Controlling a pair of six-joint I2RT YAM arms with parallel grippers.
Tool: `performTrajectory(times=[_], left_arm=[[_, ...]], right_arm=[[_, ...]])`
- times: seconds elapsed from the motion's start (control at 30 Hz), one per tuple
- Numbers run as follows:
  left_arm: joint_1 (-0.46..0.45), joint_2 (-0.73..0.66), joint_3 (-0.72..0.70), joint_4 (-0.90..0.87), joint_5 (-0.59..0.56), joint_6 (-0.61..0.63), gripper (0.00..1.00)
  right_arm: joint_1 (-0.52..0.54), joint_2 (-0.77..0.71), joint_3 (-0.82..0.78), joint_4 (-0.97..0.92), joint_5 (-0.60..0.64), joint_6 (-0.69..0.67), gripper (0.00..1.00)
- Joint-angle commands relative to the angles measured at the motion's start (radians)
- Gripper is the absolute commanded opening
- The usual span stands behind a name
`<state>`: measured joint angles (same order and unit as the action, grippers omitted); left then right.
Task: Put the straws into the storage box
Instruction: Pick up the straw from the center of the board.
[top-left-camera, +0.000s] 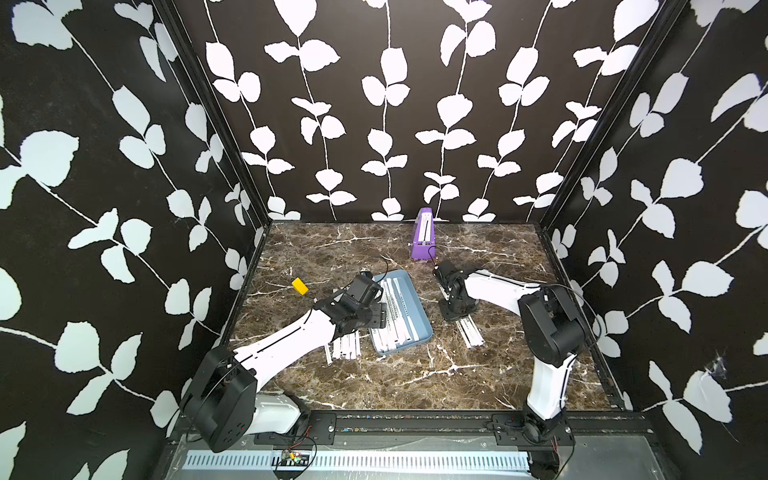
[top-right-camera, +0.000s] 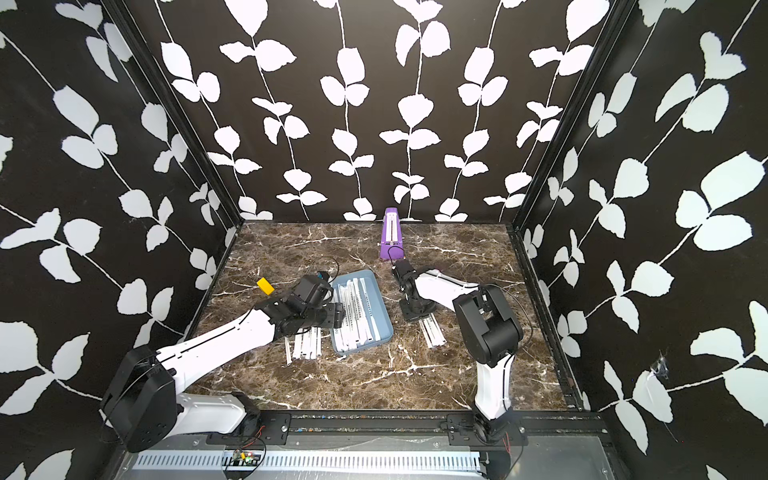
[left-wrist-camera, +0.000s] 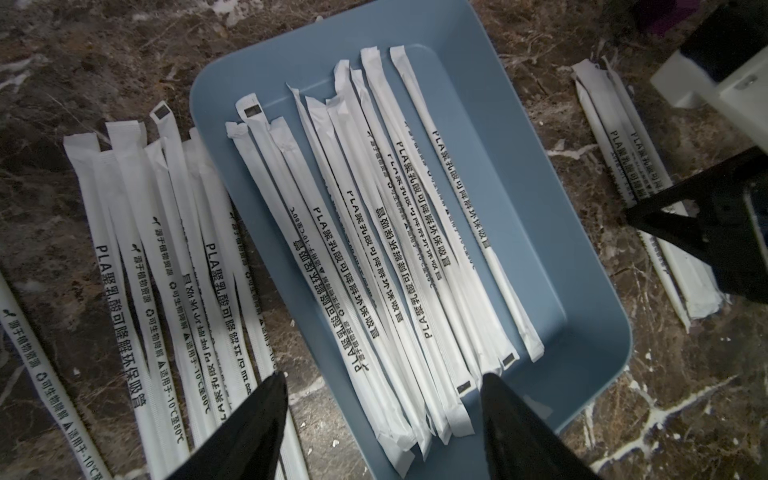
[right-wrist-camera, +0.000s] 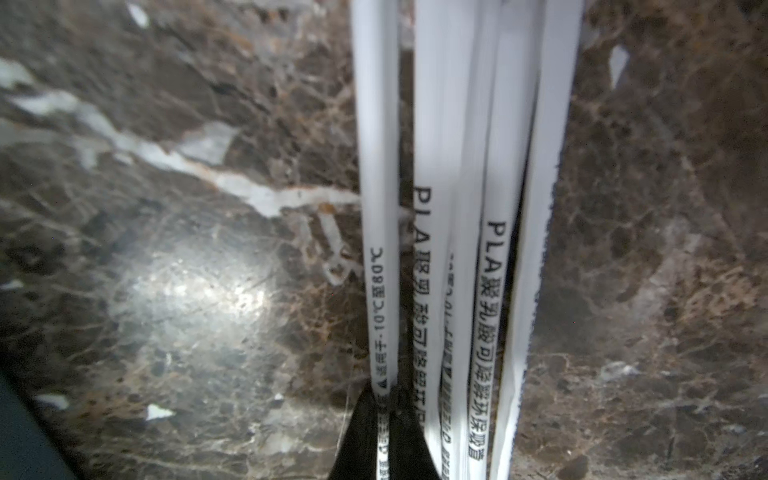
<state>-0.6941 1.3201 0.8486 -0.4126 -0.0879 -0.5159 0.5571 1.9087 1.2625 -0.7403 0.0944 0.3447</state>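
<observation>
The storage box (top-left-camera: 423, 329) is a light-blue tray at mid-table, also seen in the left wrist view (left-wrist-camera: 540, 199). Several white wrapped straws (left-wrist-camera: 374, 249) lie lengthwise in it. More straws (top-left-camera: 347, 348) lie on the marble just left of the tray, and a small bundle of straws (top-left-camera: 469, 331) lies to its right. My left gripper (left-wrist-camera: 384, 378) hangs open over the tray's left rim, one finger above the table and one above the tray, holding nothing. My right gripper (right-wrist-camera: 384, 401) is down on the right bundle, shut on the outermost straw (right-wrist-camera: 378, 208), with the others alongside.
A tall purple wedge-shaped object (top-left-camera: 424, 235) stands near the back wall. A small yellow block (top-left-camera: 300, 286) lies at the left, behind my left arm. Patterned walls enclose the marble table (top-left-camera: 415, 374) on three sides.
</observation>
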Motion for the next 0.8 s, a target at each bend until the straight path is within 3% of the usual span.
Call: performTrajectory(times=[0.0,0.13,0.3,0.57,0.77], left_arm=[[0.000,-0.026,-0.003,-0.005,-0.029,-0.001,0.75],[0.014,-0.048,0.005,-0.056,-0.067,0.018,0.75],[0.048,-0.057,-0.002,-0.064,-0.059,0.012,0.75],[0.054,-0.068,-0.058,-0.014,-0.023,-0.048,0.75],[0.062,-0.091,-0.099,-0.020,-0.032,-0.058,0.74]], right_arm=[[0.033,-0.055,-0.034,-0.016,-0.009,0.045,0.08],[0.082,-0.147,-0.020,-0.022,-0.018,0.111,0.08],[0.159,-0.154,0.113,-0.058,-0.036,0.148,0.07],[0.218,0.024,0.348,-0.029,-0.069,0.182,0.06],[0.212,0.146,0.387,-0.012,-0.066,0.200,0.06]])
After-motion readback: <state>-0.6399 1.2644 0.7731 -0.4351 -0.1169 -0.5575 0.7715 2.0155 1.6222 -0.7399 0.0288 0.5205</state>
